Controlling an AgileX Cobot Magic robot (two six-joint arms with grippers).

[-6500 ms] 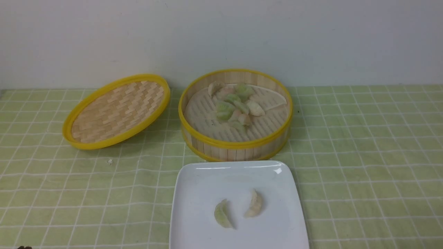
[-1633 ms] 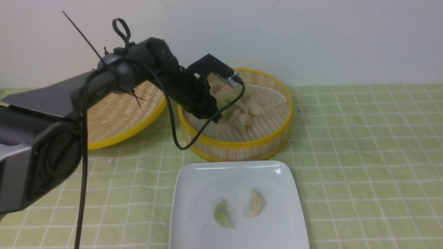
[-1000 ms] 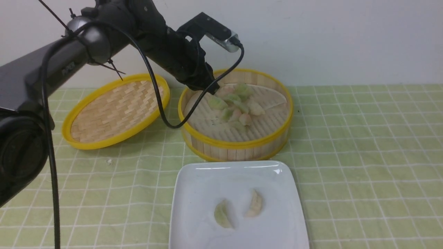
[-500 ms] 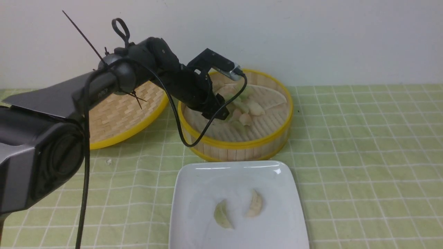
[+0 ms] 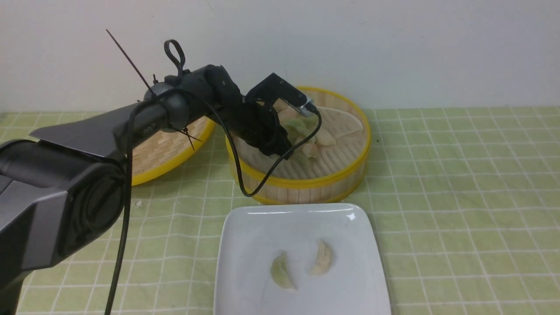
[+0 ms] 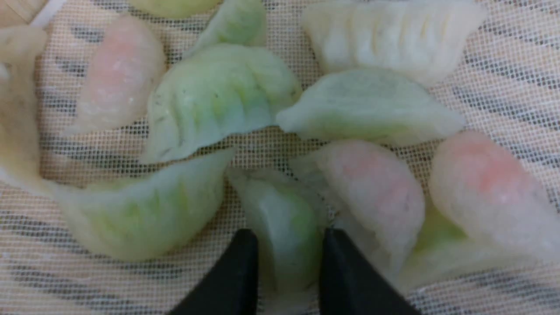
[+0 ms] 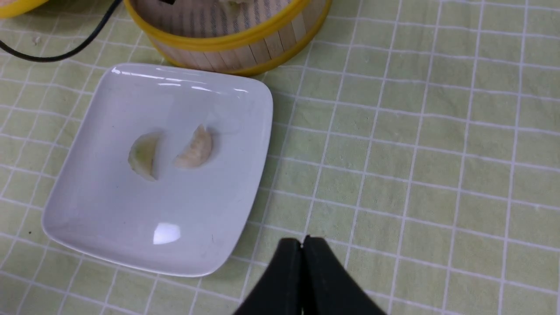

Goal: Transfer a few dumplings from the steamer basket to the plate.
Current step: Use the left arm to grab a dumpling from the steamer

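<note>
Left gripper [image 6: 289, 251] pinches green dumpling [image 6: 291, 218], neighbours crowding its fingers, inside steamer basket [image 5: 302, 181]; plate [image 5: 245, 245] at basket's 6 o'clock, two dumplings [image 5: 282, 271] inboard, bare margin to rim. Right gripper [image 7: 302, 249] shut, nothing held.

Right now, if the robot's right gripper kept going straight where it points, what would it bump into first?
Probably the green cloth, beside the plate. Nothing shows in between, but how far the right gripper is above it is unclear.
</note>
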